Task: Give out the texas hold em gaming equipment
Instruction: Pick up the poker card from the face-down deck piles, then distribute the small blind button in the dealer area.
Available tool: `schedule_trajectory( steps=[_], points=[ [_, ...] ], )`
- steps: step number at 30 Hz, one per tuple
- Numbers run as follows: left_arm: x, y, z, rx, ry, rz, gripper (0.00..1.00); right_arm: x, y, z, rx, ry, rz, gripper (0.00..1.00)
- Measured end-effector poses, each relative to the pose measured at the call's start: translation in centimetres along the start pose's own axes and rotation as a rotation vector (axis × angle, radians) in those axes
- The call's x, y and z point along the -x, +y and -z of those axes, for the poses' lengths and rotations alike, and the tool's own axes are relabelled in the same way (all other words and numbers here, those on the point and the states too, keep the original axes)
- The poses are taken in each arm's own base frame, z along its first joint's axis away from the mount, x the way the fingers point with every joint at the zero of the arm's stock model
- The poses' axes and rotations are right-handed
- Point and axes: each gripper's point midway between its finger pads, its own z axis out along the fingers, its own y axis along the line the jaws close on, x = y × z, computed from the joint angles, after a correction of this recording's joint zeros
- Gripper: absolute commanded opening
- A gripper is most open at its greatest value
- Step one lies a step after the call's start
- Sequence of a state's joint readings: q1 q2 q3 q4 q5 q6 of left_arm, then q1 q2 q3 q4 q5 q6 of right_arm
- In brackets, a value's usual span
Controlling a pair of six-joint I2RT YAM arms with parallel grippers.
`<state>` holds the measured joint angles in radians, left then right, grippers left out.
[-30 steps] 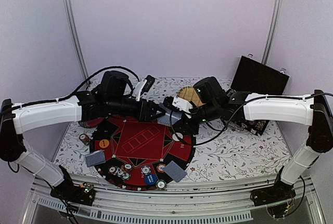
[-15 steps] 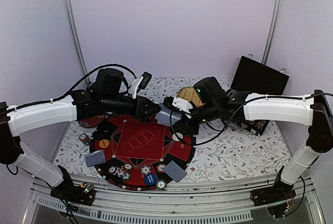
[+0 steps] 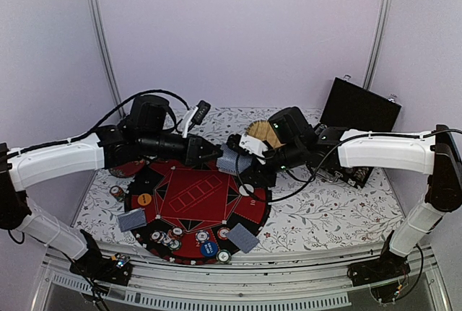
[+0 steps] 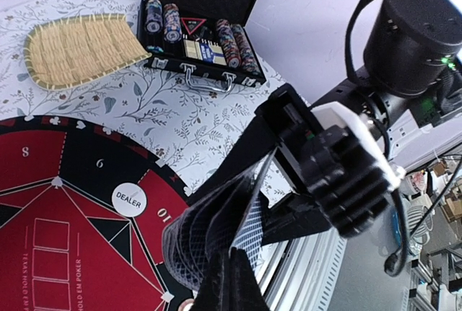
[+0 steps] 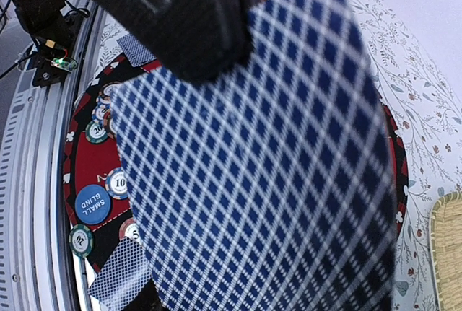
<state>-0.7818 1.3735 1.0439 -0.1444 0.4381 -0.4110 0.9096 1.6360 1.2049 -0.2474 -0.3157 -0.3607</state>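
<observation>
Over the far edge of the round red and black poker mat [image 3: 195,195], my right gripper [image 3: 249,167] is shut on a fan of blue-backed playing cards [image 3: 229,159]. My left gripper [image 3: 215,154] meets the fan from the left. In the left wrist view its fingers [image 4: 232,253] are pinched shut on the edge of one card [image 4: 253,228] of the fan [image 4: 195,235]. A card back [image 5: 253,159] fills the right wrist view and hides my right fingers. On the mat lie two more cards [image 3: 132,219] [image 3: 243,238], a white dealer button [image 4: 130,199] and chips [image 3: 173,239].
An open black case [image 4: 202,37] with rows of chips stands at the back right, and the oval straw tray [image 4: 79,47] lies beside it. A blue small blind button [image 5: 92,203] and a green chip [image 5: 81,239] sit near the mat's front edge.
My left gripper has shut on a card of the fan, and the left arm has drawn back slightly to the left. The right arm has stayed still.
</observation>
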Motion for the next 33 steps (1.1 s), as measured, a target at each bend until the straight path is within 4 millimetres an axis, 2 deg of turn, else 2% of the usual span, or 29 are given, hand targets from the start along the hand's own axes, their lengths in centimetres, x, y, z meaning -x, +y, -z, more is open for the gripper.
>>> schedule_trajectory(
  steps=[9, 12, 15, 20, 23, 25, 27, 29, 31, 33],
  points=[
    [1.1, -1.4, 2.3, -0.036, -0.084, -0.031, 0.0, -1.2, -0.8, 0.0, -0.017, 0.021, -0.016, 0.43],
    [1.4, -1.4, 2.6, -0.048, -0.097, -0.03, 0.0, -1.5, -1.4, 0.2, -0.03, 0.025, -0.025, 0.43],
    [1.8, -1.0, 3.8, -0.049, -0.121, -0.013, 0.0, -2.2, -2.3, 0.6, -0.051, 0.033, -0.042, 0.43],
    [3.2, 1.1, 8.8, 0.006, -0.236, 0.022, 0.0, -3.3, -5.0, 1.6, -0.119, 0.047, -0.084, 0.43],
    [3.2, 2.5, 11.5, 0.062, -0.286, 0.041, 0.0, -3.9, -6.8, 2.3, -0.172, 0.056, -0.109, 0.43],
    [2.1, 3.3, 11.9, 0.089, -0.273, 0.061, 0.0, -4.1, -7.7, 2.8, -0.2, 0.058, -0.121, 0.43],
    [-0.1, 4.2, 10.9, 0.088, -0.215, 0.094, 0.0, -4.1, -8.3, 3.5, -0.224, 0.057, -0.129, 0.43],
    [-2.9, 5.1, 9.5, 0.081, -0.142, 0.133, 0.0, -3.9, -8.5, 4.1, -0.241, 0.052, -0.13, 0.43],
    [-6.8, 5.9, 6.8, 0.066, -0.014, 0.186, 0.0, -3.5, -8.5, 4.7, -0.25, 0.046, -0.127, 0.43],
    [-9.7, 5.2, 4.7, 0.019, 0.088, 0.203, 0.0, -3.1, -8.5, 5.3, -0.258, 0.037, -0.124, 0.43]
  ],
)
